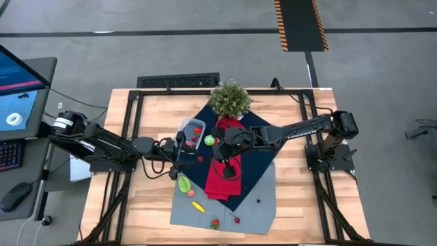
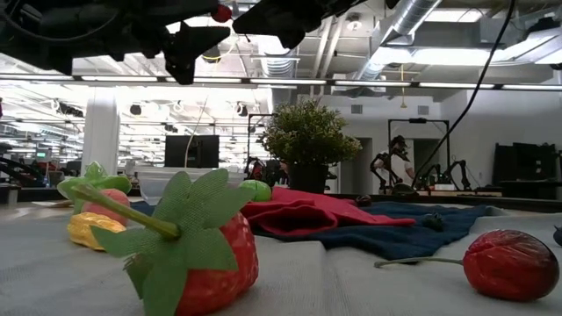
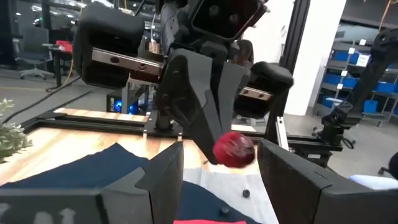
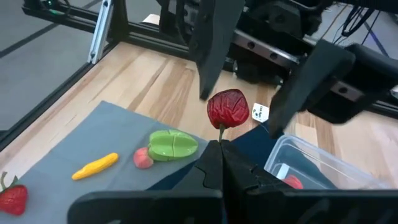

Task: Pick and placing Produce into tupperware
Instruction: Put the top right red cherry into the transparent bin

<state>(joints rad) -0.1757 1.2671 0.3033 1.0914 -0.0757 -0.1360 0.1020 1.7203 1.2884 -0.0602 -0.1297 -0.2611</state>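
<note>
Two grippers meet just beside the tupperware [image 1: 192,129]: the right gripper [image 4: 219,149] has its jaws pressed together on the thin stem of a red cherry [image 4: 228,109], and the left gripper [image 3: 217,163] faces it with jaws spread, holding nothing. No readable writing shows anywhere. Only the low view shows the strawberry [image 2: 211,259] close up, while the right wrist view shows the yellow piece [image 4: 94,166] and the green piece [image 4: 172,144] on the grey cloth [image 4: 93,134] near the tupperware.
</note>
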